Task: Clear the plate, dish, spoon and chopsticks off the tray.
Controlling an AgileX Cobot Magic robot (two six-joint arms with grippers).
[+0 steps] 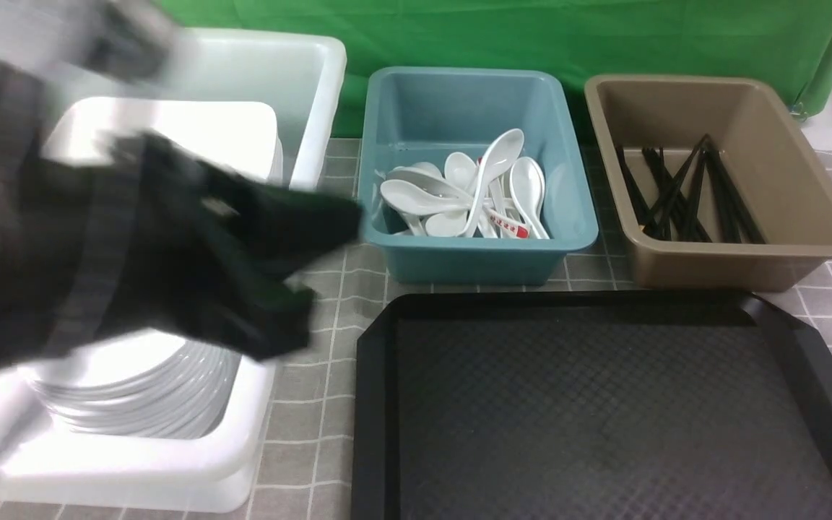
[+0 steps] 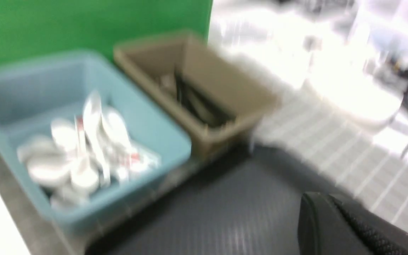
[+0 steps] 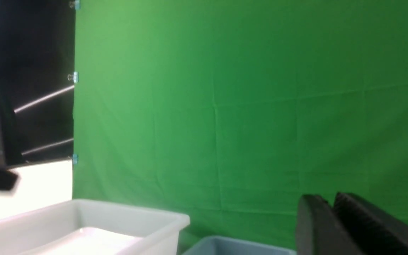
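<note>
The black tray [image 1: 604,404] lies at the front with nothing on it; it also shows in the left wrist view [image 2: 225,212]. White plates [image 1: 170,133] and a stack of dishes [image 1: 149,397] sit in the white tub [image 1: 192,469]. White spoons [image 1: 474,188] lie in the teal tub [image 1: 474,253]. Black chopsticks [image 1: 683,191] lie in the brown tub [image 1: 734,267]. My left gripper [image 1: 293,253] is blurred above the white tub; in its wrist view [image 2: 326,198] the jaws are together and empty. My right gripper [image 3: 326,200] is partly open, empty and raised toward the green backdrop.
A grey checked cloth [image 1: 315,404] covers the table. The three tubs stand in a row behind and left of the tray. A green backdrop [image 1: 531,36] closes the far side. The right arm does not show in the front view.
</note>
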